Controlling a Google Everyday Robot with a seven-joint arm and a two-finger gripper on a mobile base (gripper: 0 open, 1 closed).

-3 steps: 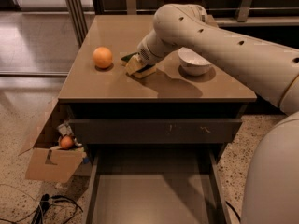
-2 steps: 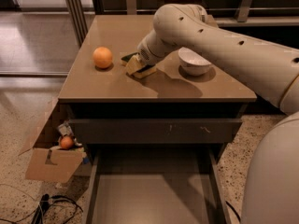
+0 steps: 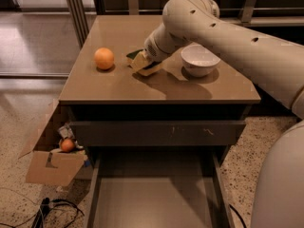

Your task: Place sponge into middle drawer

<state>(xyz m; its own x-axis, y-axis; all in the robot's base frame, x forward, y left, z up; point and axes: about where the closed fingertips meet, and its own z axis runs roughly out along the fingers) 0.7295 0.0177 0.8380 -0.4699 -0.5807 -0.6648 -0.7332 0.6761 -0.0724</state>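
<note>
Fingers of gripper [image 3: 142, 62] look clamped on sponge [image 3: 149, 70] — slightly up since a second ago; lift under way, middle drawer [image 3: 152, 205] open below.

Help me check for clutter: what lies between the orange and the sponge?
Only bare tabletop separates orange and sponge in the camera view; gripper sits at the sponge.

My tool and the sponge have shifted a little over the last second. My tool [image 3: 150, 56] is down at the sponge [image 3: 141, 62] on the counter [image 3: 118, 87], a little up and to the right of where it was, and the sponge has moved with it.
</note>
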